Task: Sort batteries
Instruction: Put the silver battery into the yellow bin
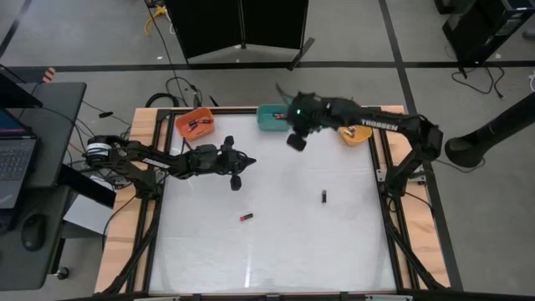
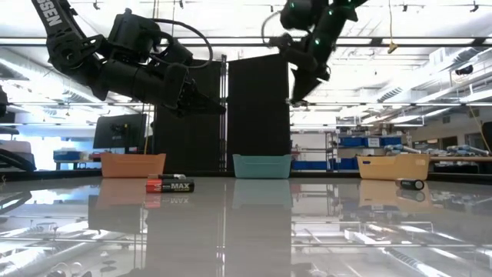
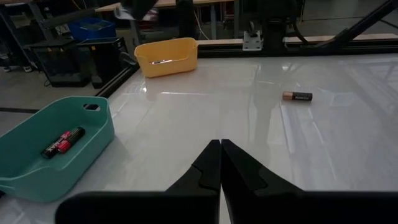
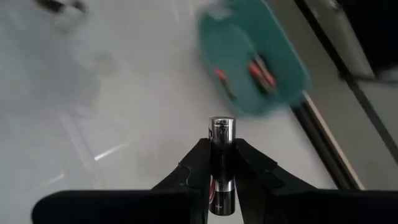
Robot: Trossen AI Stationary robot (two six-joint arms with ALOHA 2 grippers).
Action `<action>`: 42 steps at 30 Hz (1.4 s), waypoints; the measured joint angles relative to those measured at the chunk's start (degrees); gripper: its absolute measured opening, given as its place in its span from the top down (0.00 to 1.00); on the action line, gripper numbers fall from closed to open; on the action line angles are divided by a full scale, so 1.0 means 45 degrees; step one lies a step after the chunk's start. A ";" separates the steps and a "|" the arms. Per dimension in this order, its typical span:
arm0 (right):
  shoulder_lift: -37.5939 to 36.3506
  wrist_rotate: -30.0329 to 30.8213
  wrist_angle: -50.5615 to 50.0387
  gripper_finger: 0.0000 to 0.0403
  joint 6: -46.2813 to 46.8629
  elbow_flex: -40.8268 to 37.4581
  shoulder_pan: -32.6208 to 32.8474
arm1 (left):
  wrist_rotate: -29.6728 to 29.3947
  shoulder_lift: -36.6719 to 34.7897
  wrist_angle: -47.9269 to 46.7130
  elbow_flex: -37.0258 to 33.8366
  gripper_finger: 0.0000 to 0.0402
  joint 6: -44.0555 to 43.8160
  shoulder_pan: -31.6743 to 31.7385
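overhead first: the right end effector (image 1: 297, 140) hangs in the upper middle of the frame, just below the teal bin (image 1: 272, 117), with the yellow bin (image 1: 355, 135) to its right. the left end effector (image 1: 236, 181) sits left of centre, below the orange bin (image 1: 194, 124), which holds red-and-black batteries. two batteries lie loose on the white tabletop (image 1: 276, 251): a red battery (image 1: 246, 216) lower left of centre and a dark battery (image 1: 323, 196) right of centre, well apart from each other.

at table height, the red-and-black battery (image 2: 170, 185) lies on its side left of centre, in front of the orange bin (image 2: 132, 165); the dark battery (image 2: 410, 183) lies at the right, in front of the yellow bin (image 2: 393, 166). the teal bin (image 2: 262, 165) stands at centre. both arms are raised above the surface.

the left wrist camera shows its fingers (image 3: 208, 169) pressed together with nothing between them. beyond them sit the teal bin (image 3: 99, 134) with a red battery inside (image 3: 63, 142), the yellow bin (image 3: 166, 57), and the dark, copper-tipped battery (image 3: 297, 96) on the tabletop.

the right wrist camera shows its fingers (image 4: 252, 165) closed on a silvery-ended battery (image 4: 221, 155) that stands up between them, above the tabletop, with the blurred teal bin (image 4: 283, 68) and red batteries inside it beyond.
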 joint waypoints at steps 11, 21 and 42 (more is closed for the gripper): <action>-0.0014 0.1340 -0.2196 0.85 0.0684 -0.1143 -0.3844 | 0.0000 0.0000 -0.0427 0.0000 0.96 0.0013 -0.0004; -0.0009 0.1349 -0.1196 0.85 0.0669 -0.4108 -0.5990 | 0.0000 0.0000 -0.0377 0.0000 0.96 0.0023 -0.0010; -0.0009 0.0759 0.1692 0.85 0.0697 -0.6578 -0.6760 | 0.0000 0.0000 -0.0378 0.0000 0.96 0.0006 -0.0010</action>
